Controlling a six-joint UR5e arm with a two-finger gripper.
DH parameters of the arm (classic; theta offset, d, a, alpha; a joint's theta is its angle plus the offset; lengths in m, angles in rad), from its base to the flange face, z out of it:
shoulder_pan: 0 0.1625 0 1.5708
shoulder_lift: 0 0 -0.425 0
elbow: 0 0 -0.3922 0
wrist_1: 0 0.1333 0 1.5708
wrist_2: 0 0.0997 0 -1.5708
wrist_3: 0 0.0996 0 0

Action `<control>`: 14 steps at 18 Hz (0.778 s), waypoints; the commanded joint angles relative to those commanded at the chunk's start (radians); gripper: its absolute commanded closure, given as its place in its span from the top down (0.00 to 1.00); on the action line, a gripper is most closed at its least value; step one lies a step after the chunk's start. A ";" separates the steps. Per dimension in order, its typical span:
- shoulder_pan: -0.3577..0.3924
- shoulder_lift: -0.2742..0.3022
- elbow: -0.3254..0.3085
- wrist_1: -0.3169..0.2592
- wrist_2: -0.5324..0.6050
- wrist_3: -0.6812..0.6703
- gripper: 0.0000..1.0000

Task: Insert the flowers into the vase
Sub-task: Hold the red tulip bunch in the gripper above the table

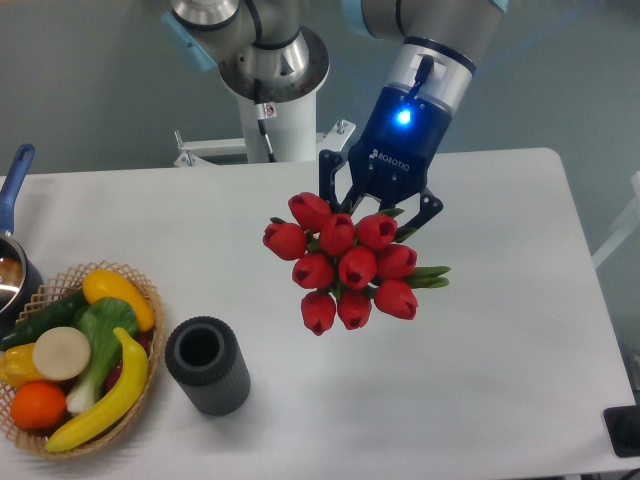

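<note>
Item 1. Pot (12, 262), far left of the vase, at the counter's left edge: dark body cut off by the frame, blue handle pointing up and away.

Item 2. Wicker basket (148, 300), just left of the vase and nearly touching it. Contents: a yellow pepper (117, 293), a green cucumber (45, 318), a leafy green vegetable (100, 335), a pale round piece (61, 353), a banana (105, 395) lying along the side nearest the vase, an orange (38, 404).

Item 3. Vase (207, 365), my landmark: dark grey, ribbed, upright on the white counter (500, 350) near its front edge, round mouth open to the camera, nothing inside that I can see.

Item 4. Flowers (345, 265), up and to the right of the vase, well apart from it: a tight bunch of glossy red tulip buds with the heads turned toward the camera. Green leaf tips stick out on the side away from the vase. The stems run back behind the buds and are mostly hidden.

Item 5. My tool (385, 205), beyond the flowers from the vase: dark blue body with a lit blue lamp, black fingers (330, 180) reaching down on either side of the bunch's rear. It is clenched on the flowers at the stem end; the exact contact is hidden by the buds.

Item 6. Dark object (625, 432), far right of the vase at the frame's lower corner, on the counter's front right corner; too cut off to identify.
</note>
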 joint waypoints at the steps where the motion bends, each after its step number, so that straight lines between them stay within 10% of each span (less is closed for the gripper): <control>1: 0.000 0.000 0.002 0.000 -0.002 0.000 0.39; 14: -0.008 -0.012 0.017 0.005 -0.043 0.006 0.39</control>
